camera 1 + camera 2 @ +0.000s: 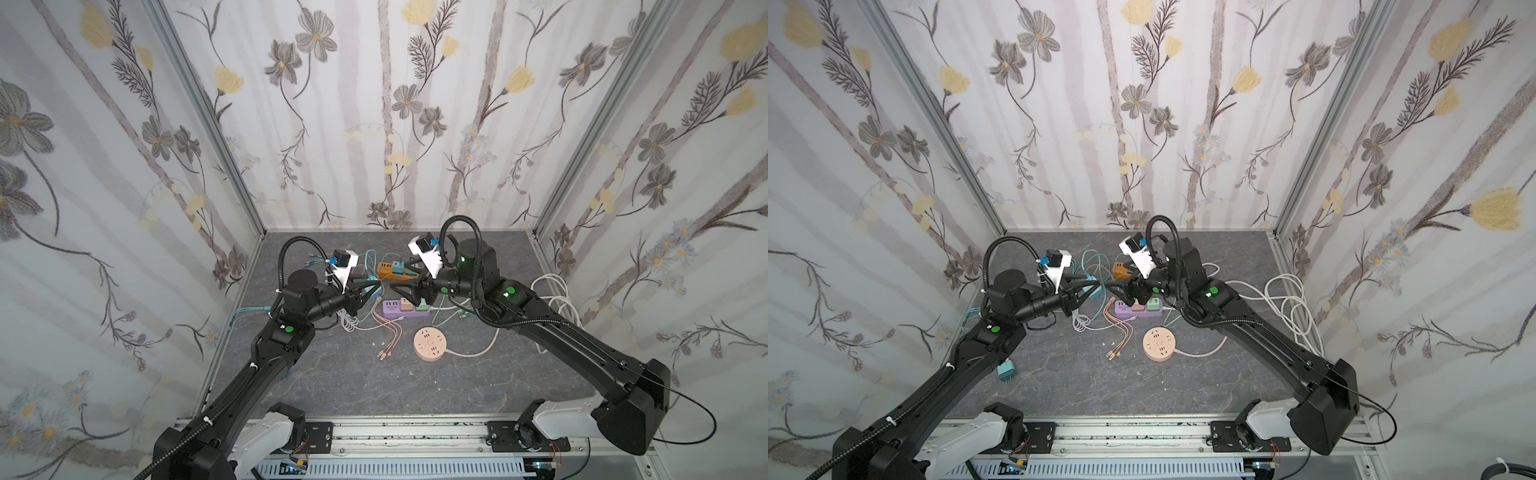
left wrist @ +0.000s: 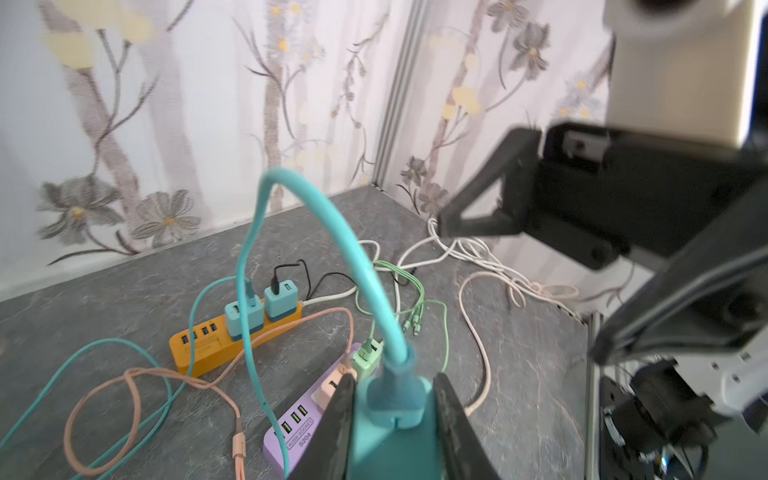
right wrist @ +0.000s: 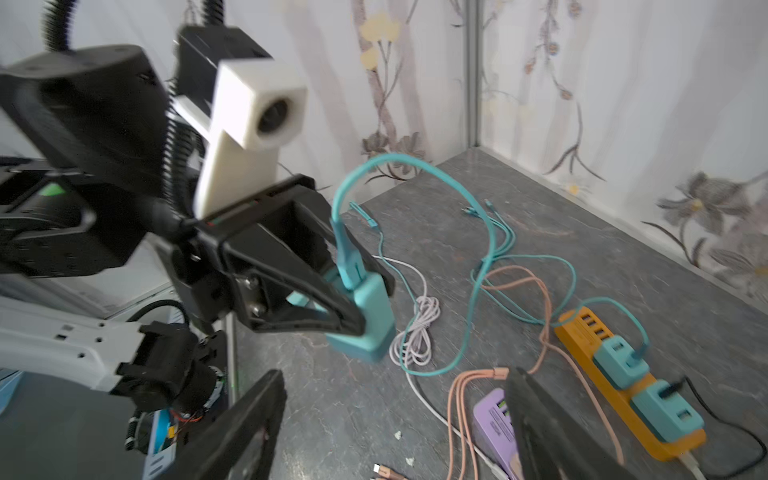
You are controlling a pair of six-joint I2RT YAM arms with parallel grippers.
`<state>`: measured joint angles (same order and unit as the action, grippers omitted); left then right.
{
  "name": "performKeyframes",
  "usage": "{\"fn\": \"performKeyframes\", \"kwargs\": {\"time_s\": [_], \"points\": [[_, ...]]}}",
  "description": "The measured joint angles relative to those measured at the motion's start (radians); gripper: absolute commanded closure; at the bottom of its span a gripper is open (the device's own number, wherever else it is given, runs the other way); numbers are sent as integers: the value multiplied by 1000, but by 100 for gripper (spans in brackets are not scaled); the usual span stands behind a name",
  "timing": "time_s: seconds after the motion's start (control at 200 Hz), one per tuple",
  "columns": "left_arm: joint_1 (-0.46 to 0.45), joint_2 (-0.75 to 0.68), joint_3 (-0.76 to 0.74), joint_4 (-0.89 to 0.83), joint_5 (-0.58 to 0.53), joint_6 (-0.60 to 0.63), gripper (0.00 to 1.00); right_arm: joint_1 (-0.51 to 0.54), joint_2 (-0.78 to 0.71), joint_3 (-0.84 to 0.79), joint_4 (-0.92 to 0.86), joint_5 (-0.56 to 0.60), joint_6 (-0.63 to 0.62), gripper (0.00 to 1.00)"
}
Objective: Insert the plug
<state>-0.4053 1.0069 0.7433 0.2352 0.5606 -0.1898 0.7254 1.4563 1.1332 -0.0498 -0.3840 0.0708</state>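
Left hand clamped on teal plug, lifted clear of counter. Cable end up, long axis near upright, prongs hidden. Purple strip lay below, just ahead of that hand: unlikely target, sockets taken. Right hand stood apart, empty, close beside. Both about equally near.

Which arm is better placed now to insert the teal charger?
Left. The left gripper is shut on the charger, near the purple strip; the right gripper is open and empty.

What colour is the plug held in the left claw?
Teal; the plug shows best in the right wrist view.
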Motion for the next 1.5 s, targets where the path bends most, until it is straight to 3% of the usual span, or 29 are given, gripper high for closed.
{"fn": "performKeyframes", "kwargs": {"time_s": [0.16, 0.35, 0.704, 0.889, 1.029, 1.264, 1.289, 1.349, 1.369, 1.499], "points": [[-122, -11, -16, 24, -214, -184, 100, 59, -69, -205, 172, 165, -12, 14], [-179, 14, -23, 49, -355, -374, 100, 174, -25, -251, 249, 291, -154, 12], [-194, 15, 9, 53, -404, -451, 100, 218, 133, -150, 303, 368, -365, 11], [-194, -4, 3, 53, -420, -451, 100, 222, 178, -124, 370, 404, -403, 14], [-194, -13, -21, 60, -427, -445, 100, 219, 164, -124, 417, 421, -405, 24], [-194, -13, -43, 108, -423, -432, 100, 222, 133, -113, 419, 370, -381, 59], [-194, -13, -44, 114, -422, -428, 91, 222, 133, -109, 419, 368, -369, 62], [-193, -13, -46, 120, -421, -414, 53, 218, 133, -105, 412, 355, -364, 68], [-193, -15, -46, 119, -422, -409, 46, 218, 133, -105, 411, 351, -364, 69], [-183, -55, 21, -36, -367, -317, 38, 214, 126, -104, 380, 339, -404, 74]]}}
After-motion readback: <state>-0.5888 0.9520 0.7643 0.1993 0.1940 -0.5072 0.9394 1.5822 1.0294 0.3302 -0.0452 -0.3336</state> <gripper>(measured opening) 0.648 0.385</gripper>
